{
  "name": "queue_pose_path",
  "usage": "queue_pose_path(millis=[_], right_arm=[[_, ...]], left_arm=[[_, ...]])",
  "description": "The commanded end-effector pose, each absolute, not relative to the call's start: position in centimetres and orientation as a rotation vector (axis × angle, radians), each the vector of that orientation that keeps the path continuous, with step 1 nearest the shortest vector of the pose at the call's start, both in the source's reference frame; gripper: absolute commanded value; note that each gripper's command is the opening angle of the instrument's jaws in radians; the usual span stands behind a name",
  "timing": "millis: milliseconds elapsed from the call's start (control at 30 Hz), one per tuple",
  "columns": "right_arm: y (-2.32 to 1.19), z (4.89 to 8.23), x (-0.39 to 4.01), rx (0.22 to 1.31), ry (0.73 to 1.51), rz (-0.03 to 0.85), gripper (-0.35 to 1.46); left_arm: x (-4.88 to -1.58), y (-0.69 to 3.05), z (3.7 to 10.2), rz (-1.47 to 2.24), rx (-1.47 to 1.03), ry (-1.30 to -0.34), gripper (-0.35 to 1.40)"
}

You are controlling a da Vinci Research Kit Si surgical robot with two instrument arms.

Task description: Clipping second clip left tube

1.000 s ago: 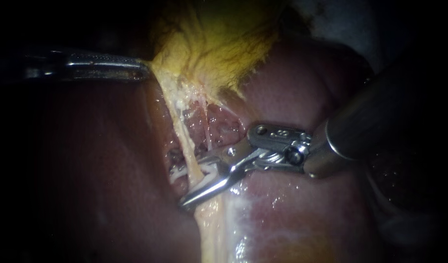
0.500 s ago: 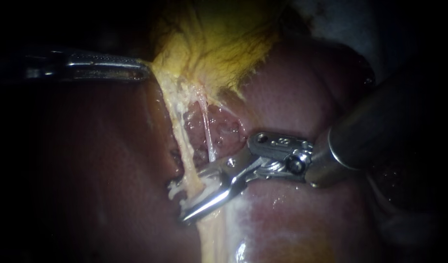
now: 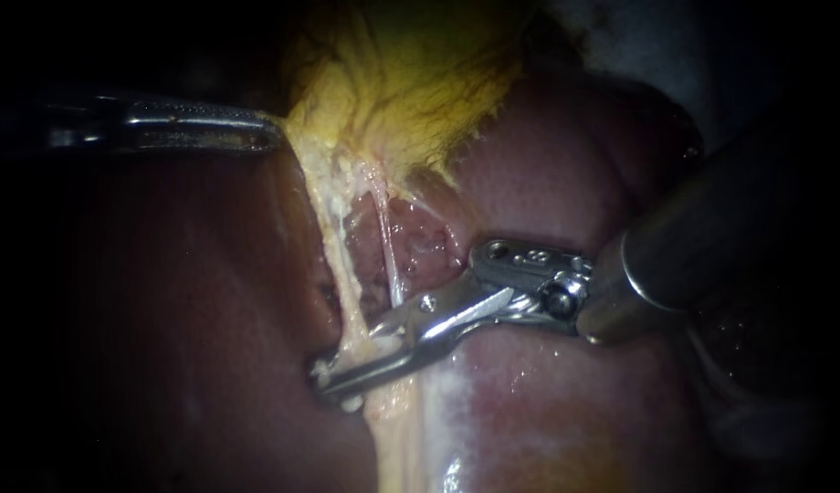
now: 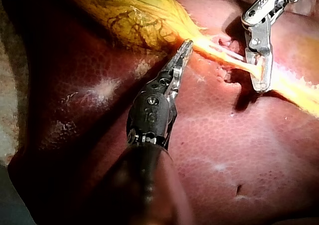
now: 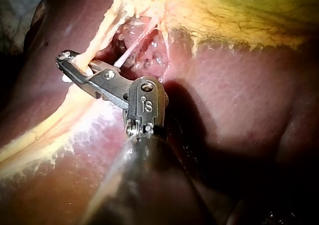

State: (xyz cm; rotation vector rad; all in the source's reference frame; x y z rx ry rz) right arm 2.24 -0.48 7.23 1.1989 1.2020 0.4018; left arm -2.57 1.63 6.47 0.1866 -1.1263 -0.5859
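Note:
The left tube (image 3: 340, 260) is a pale cord running down from the yellow gallbladder (image 3: 411, 82). A thinner strand, the right tube (image 3: 390, 260), lies beside it. My right instrument (image 3: 333, 379) comes in from the right, and its jaws are shut across the left tube low down, with white bits of a clip (image 3: 321, 370) showing at their tips. The right wrist view shows the same grip, jaws (image 5: 75, 70) on the cord (image 5: 97, 48). My left instrument (image 3: 272, 128) is shut on the gallbladder's edge, holding it taut, and appears again in the left wrist view (image 4: 185, 48).
Dark red liver (image 3: 548, 183) lies all around and under the tubes. A raw, dissected pocket (image 3: 420, 242) sits between the tubes and my right instrument's wrist. The view's edges are dark.
My right instrument's jaws, open around the left tube a second ago, have closed onto it and reached slightly further left. The left instrument has held still.

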Motion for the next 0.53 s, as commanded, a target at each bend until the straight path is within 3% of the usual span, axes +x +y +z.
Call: queue_pose_path(millis=[33,267,533], right_arm=[[-0.49,7.23,2.26,1.199,1.203,0.403,-0.35],[-0.5,7.25,2.3,1.253,1.172,0.349,-0.35],[-0.49,7.24,2.3,1.246,1.176,0.355,-0.35]], left_arm=[[-2.57,1.63,6.47,-0.586,0.187,-1.126,-0.35],[-2.57,1.63,6.47,-0.586,0.186,-1.126,-0.35],[-2.57,1.64,6.48,-0.586,0.187,-1.127,-0.35]])
